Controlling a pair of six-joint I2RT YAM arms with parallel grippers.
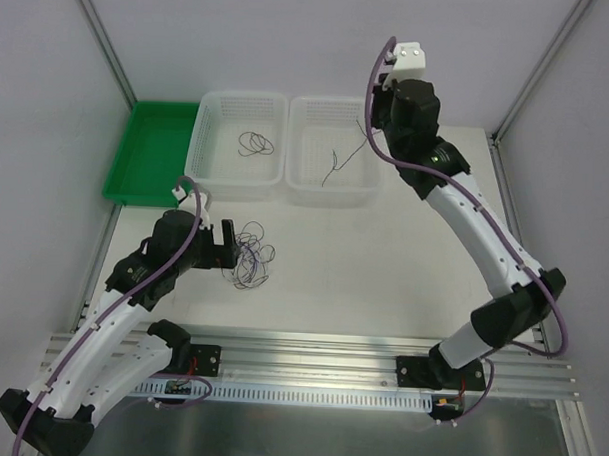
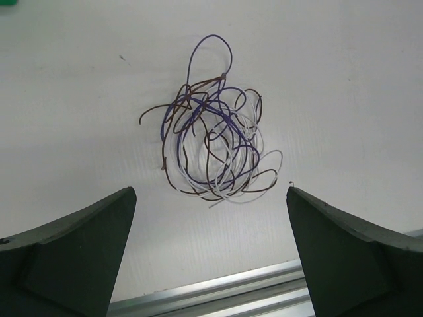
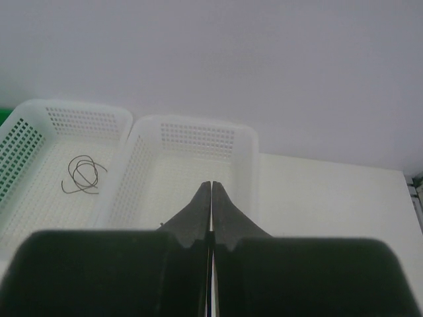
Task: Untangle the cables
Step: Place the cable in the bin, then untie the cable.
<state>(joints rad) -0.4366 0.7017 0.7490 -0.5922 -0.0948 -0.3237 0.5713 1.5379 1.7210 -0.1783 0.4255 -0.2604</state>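
A loose tangle of thin cables [image 1: 252, 254] in brown, purple and white [image 2: 211, 145] lies on the white table. My left gripper [image 1: 227, 243] stands just to its left. In the left wrist view the left gripper [image 2: 210, 190] is open wide, with the tangle beyond its fingertips and nothing between them. One dark cable loop [image 1: 255, 143] [image 3: 82, 175] lies in the left white basket [image 1: 239, 94]. Another thin cable [image 1: 332, 167] hangs from my right gripper over the right basket [image 1: 329, 99]. My right gripper [image 1: 372, 122] [image 3: 211, 183] hangs shut above the right basket [image 3: 192, 120], with the thin cable held between its fingers.
A green tray [image 1: 147, 152] sits at the far left beside the baskets. An aluminium rail [image 1: 310, 353] [image 2: 251, 281] runs along the near table edge. Frame posts stand at the back corners.
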